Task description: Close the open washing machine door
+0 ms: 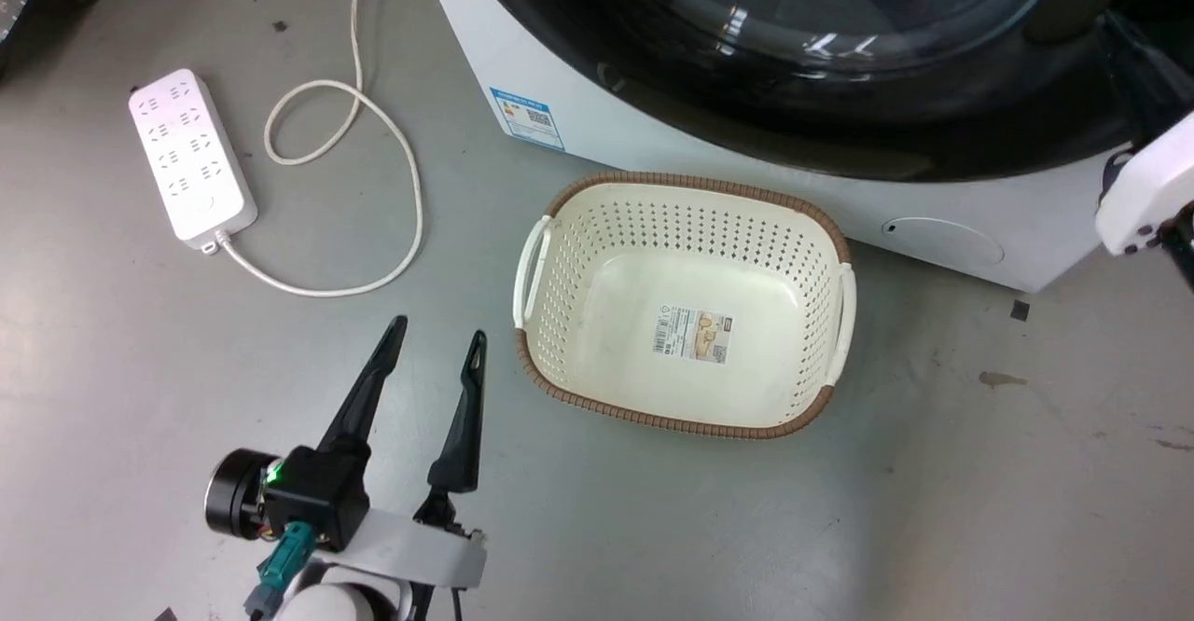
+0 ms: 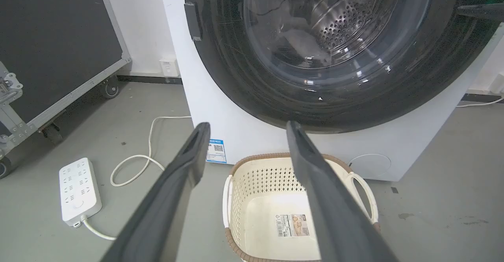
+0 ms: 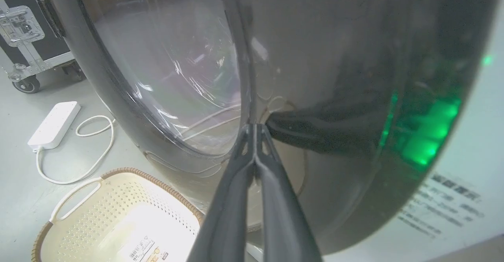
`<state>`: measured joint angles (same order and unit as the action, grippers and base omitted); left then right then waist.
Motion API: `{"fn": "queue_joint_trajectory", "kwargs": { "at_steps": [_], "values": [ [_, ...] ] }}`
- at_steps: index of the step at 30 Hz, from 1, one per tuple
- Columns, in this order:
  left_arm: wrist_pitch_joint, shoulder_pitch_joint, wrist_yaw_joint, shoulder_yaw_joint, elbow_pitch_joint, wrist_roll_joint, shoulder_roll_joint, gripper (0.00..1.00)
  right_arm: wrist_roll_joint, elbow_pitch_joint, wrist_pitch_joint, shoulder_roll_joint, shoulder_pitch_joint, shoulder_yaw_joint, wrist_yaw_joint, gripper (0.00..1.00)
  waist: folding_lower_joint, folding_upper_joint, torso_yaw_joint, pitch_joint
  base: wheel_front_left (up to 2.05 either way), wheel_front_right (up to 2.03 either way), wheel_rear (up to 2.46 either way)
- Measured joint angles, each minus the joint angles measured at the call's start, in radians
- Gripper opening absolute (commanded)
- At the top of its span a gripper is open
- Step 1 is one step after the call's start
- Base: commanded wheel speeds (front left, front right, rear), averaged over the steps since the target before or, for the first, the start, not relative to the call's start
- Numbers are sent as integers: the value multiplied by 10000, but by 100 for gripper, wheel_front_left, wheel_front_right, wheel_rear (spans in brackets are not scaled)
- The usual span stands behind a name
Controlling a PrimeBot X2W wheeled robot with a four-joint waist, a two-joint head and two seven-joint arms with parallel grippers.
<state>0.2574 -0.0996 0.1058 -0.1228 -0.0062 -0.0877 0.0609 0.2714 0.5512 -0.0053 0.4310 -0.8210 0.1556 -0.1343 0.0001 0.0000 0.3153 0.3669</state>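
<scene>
Right hand (image 3: pixel 255 128) pinched, door (image 3: pixel 165 77) rim cropped

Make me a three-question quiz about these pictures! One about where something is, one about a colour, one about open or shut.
1. Where is the basket?
A. on top of the machine
B. on the floor in front of it
C. behind it

2. What colour is the power strip?
A. white
B. red
C. black

3. The left pincer is:
A. open
B. shut
C. holding the basket

Answers:
1 B, it stands on the grey floor by the machine's front.
2 A, its whole body is white.
3 A, its fingers stand apart with nothing between them.
</scene>
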Motion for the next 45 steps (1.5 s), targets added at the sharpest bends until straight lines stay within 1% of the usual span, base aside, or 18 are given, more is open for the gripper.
{"fn": "queue_joint_trajectory", "kwargs": {
  "at_steps": [2,9,10,11,15,18,21,23,25,29,31,33,38,45],
  "values": [
    [0,-52,0,4,2,0,-33,100,-153,330,-63,-113,-161,-88,-73,0,0,0,-5,2,0,0,0],
    [0,-45,-2,113,119,69,-73,100,-274,1070,-725,-558,-225,-305,-59,0,0,0,-154,-384,0,0,0],
    [0,-31,-2,123,151,69,-73,100,-272,1106,-890,-629,-173,-343,-50,41,0,0,-194,-494,0,0,0],
    [0,-16,-2,136,176,73,-73,100,-251,1114,-1053,-708,-77,-383,-38,100,-1,0,-239,-613,0,0,0],
    [0,147,0,213,230,171,-77,100,-311,943,-1793,-1028,848,-435,23,100,-2,0,-474,-1182,0,0,0],
    [0,380,25,284,324,209,-75,100,-479,466,-2148,-1292,1840,-631,27,100,-3,0,-718,-1649,0,0,0],
    [0,523,27,401,462,230,-75,100,-763,-420,-2359,-1567,2953,-938,27,100,-3,0,-1008,-2106,0,0,0],
    [0,623,31,445,554,213,-77,100,-999,-1072,-2414,-1822,3777,-1379,27,100,-4,0,-1215,-2395,0,0,0],
    [0,749,44,504,660,36,-71,100,-1244,-1814,-2470,-2151,4610,-1877,29,100,-4,0,-1455,-2648,0,0,0],
    [0,942,115,481,857,-17,-54,100,-1847,-3202,-2512,-2928,6272,-2382,29,100,-3,0,-1911,-3092,0,0,0],
    [0,1045,115,506,945,-17,-36,100,-1975,-3776,-2520,-3308,7006,-2466,29,100,-4,0,-2110,-3281,0,0,0],
    [0,1127,115,587,986,-13,-19,100,-2090,-4151,-2518,-3528,7608,-2420,29,100,-3,0,-2296,-3436,0,0,0],
    [0,1288,111,677,1106,69,-21,100,-2220,-4504,-2520,-3720,8577,-2230,29,100,-3,0,-2593,-3703,0,0,0],
    [0,1392,113,677,1246,217,12,100,-2245,-4594,-2520,-3760,8743,-2165,29,100,-1,0,-2612,-3744,0,0,0]
  ]
}}
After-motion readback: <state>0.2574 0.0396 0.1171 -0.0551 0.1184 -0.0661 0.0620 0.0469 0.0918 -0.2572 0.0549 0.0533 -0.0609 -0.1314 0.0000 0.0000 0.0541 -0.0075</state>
